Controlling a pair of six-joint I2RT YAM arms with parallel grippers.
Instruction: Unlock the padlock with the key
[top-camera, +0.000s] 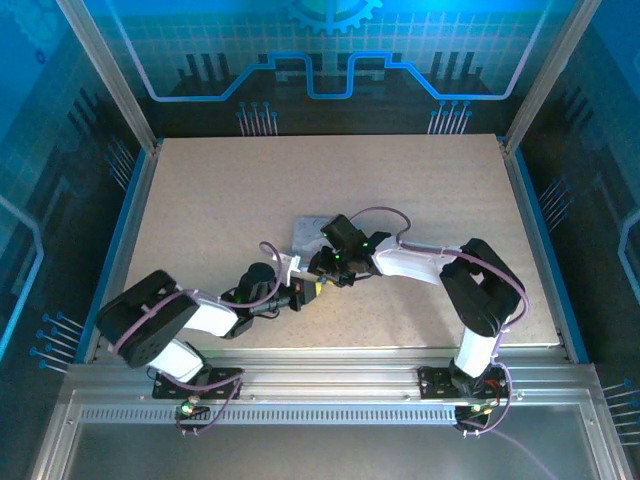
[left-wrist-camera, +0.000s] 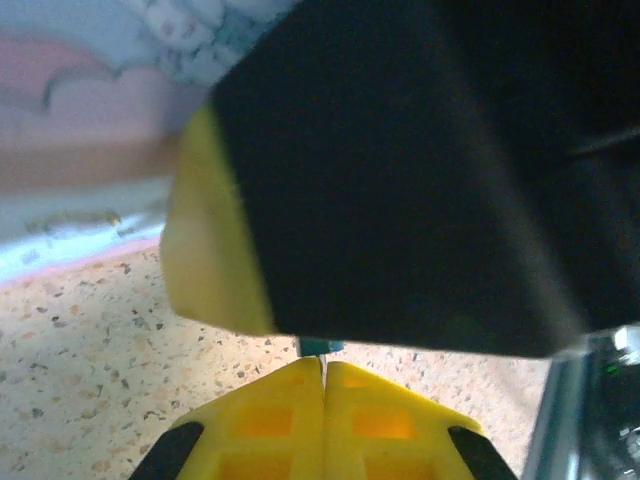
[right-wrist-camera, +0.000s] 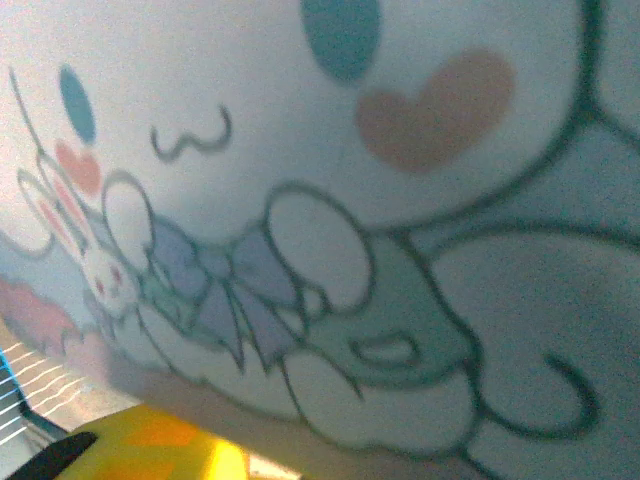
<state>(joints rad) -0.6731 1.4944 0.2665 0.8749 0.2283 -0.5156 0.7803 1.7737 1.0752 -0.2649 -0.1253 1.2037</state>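
The left pincer (left-wrist-camera: 322, 368) is clenched, its two yellow moulded-plastic fingers (left-wrist-camera: 265, 425) pressed flat together with no gap. A tiny blue-green speck (left-wrist-camera: 320, 347) peeps out right at their tips; it may be the padlock, though too little shows to be sure. The left arm lies low, reaching from its near-left base rightward to the middle of the table's front. Close in front of it hangs the right pincer (top-camera: 322, 268), a blocky matt-black body with a smooth yellow pad that blocks most of the left wrist view; whether it is released or clenched I cannot tell. The right arm bends at a raised elbow and stretches leftward. Just behind both pincers lies a pale rectangular tin (top-camera: 308, 232), printed with white cartoon animals and a lilac bow, on the speckled beige tabletop (top-camera: 200, 200).
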